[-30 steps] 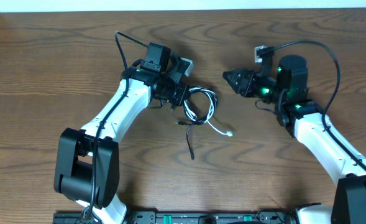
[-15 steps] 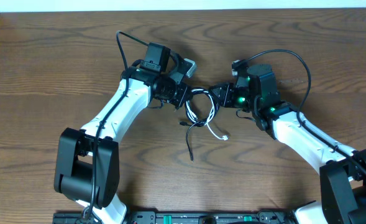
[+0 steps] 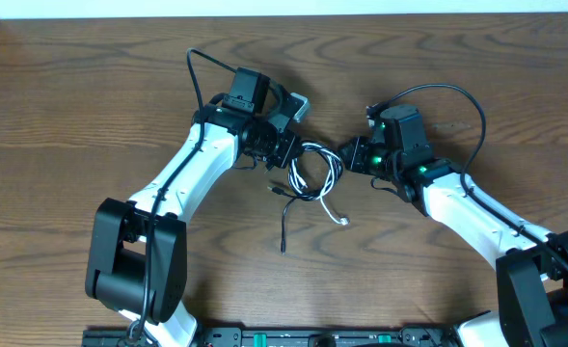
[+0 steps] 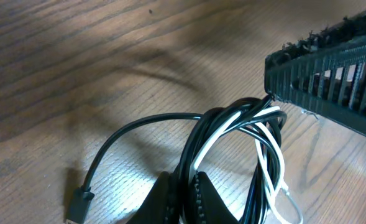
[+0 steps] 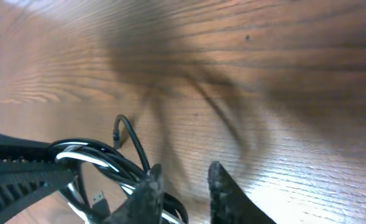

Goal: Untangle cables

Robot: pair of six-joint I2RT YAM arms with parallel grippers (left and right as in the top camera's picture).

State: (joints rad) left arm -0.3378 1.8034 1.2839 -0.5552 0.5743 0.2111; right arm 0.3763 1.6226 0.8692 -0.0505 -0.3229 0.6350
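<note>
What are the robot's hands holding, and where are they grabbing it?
The left gripper pinches the tangled cables at the left side of their loops. The right gripper touches the other side, jaws apart; grip unclear.

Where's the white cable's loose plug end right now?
Overhead, the white plug hangs above the table just below and right of the tangled loops, nearer the right gripper.

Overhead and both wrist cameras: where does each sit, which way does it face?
Overhead: above the table, facing down; left arm and right arm show.
Left wrist: on the left arm, facing the cables; left fingers show.
Right wrist: on the right arm, facing the table; right fingers show.
Shared: both wrist views show the cables.
</note>
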